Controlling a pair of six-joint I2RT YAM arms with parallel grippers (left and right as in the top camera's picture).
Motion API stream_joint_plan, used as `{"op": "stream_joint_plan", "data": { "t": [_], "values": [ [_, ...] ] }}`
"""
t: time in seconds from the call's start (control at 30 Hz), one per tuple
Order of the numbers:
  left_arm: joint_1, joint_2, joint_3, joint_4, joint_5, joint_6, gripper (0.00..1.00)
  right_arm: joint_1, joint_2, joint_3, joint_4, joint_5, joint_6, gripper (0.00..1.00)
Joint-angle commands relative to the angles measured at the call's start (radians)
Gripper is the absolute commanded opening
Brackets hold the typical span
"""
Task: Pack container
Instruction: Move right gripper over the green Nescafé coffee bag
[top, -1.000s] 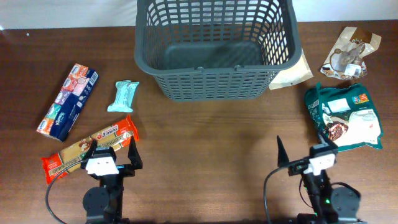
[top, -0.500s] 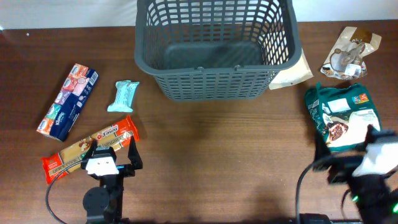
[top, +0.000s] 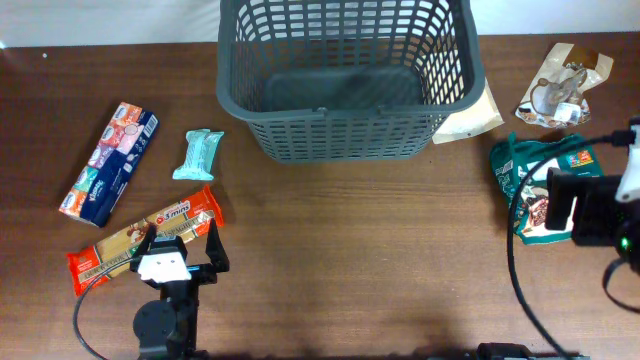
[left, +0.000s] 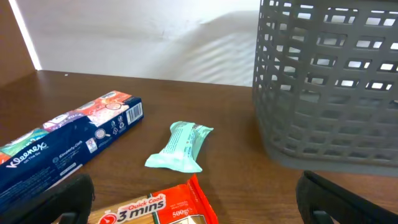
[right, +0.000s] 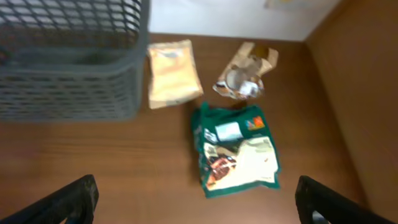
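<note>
Wide apart and holding nothing, the fingers of the right end effector (right: 194, 186) hover high above the green pouch (right: 239, 149), which lies flat at the right side of the tabletop (top: 330, 250). The left end effector (top: 181, 242) sits low at the near edge, its fingers also spread and empty, beside the orange pasta pack (top: 140, 238). The container (top: 345, 80) stands at the far middle of the tabletop with nothing in it.

The likeliest trouble, as I judge it, is the pouch itself. It is flat and looks glossy, so fingers coming straight down may skid over the film or pinch only a fold, and it could sag or drop on the way across. The clear pack (right: 245, 71) lies just beyond it, and a careless approach could nudge that too. The container's walls are tall, so a low carry could catch the rim. The right arm's cable (top: 515, 260) loops close to the pouch and might drag on it.

The tabletop is dark brown wood grain, with a plain white wall (left: 155, 37) behind. A beige pack (right: 171, 71) touches the container's right corner. A teal bar (left: 180, 146) and a tissue pack (left: 68, 140) lie at the left.
</note>
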Motion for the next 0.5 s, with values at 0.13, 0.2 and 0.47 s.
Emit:
{"op": "stream_joint_plan", "data": {
  "t": [0.13,0.2,0.47],
  "values": [
    [-0.002,-0.010,-0.005,0.000,0.010,0.019,0.99,0.008,0.124,0.016,0.025,0.146,0.008,0.99],
    [-0.002,-0.010,-0.005,0.000,0.010,0.019,0.99,0.008,0.155,0.016,0.042,0.168,0.008,0.99],
    [-0.002,-0.010,-0.005,0.000,0.010,0.019,0.99,0.004,0.290,0.016,0.137,0.315,0.017,0.99]
  ]
}}
